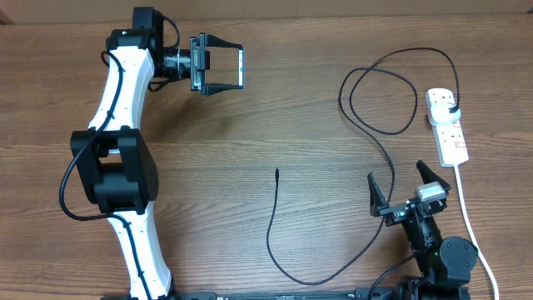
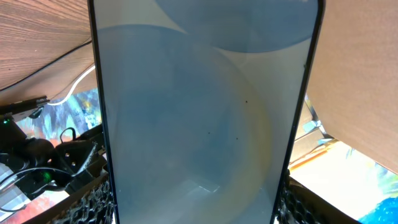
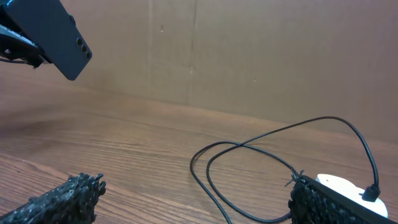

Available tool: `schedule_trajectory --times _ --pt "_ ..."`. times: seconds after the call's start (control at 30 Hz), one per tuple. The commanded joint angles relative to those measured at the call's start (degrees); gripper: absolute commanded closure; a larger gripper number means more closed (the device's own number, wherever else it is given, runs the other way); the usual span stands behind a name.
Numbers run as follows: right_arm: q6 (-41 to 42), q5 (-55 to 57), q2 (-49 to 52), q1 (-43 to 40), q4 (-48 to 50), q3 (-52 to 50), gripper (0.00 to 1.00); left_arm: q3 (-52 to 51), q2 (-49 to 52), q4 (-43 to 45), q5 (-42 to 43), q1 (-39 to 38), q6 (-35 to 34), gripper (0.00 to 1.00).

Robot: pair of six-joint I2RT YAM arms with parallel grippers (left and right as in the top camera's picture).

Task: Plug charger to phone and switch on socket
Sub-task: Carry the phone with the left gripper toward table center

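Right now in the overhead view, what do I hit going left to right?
left gripper holding the phone → charger connector tip → right gripper → socket

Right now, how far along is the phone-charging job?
Done: charger plug sits in the socket. In hand: left gripper holds the phone off the table. Left: connector tip lies loose, right gripper open and empty; plugging in and switching on remain.

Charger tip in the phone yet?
No, the slim connector tip of the thin black cable lies loose on the wooden table, well apart from the slim dark-edged smartphone held aloft.
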Motion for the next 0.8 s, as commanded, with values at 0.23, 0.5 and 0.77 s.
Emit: schedule_trajectory --times 0.23,0.5,0.77 --pt "-0.24 -0.31 -0.57 0.22 0.31 -0.61 0.0 1.81 -0.28 -0.17 1.7 -0.02 0.17 0.96" --pt "-0.22 -0.31 -0.57 0.22 0.31 -0.61 0.0 1.81 -0.28 -0.17 -3.06 -0.02 2.4 0.96" --pt "-0.22 -0.31 -0.57 0.22 0.31 -0.61 0.0 1.81 -0.28 -4.15 -24.63 -0.7 8.79 0.96"
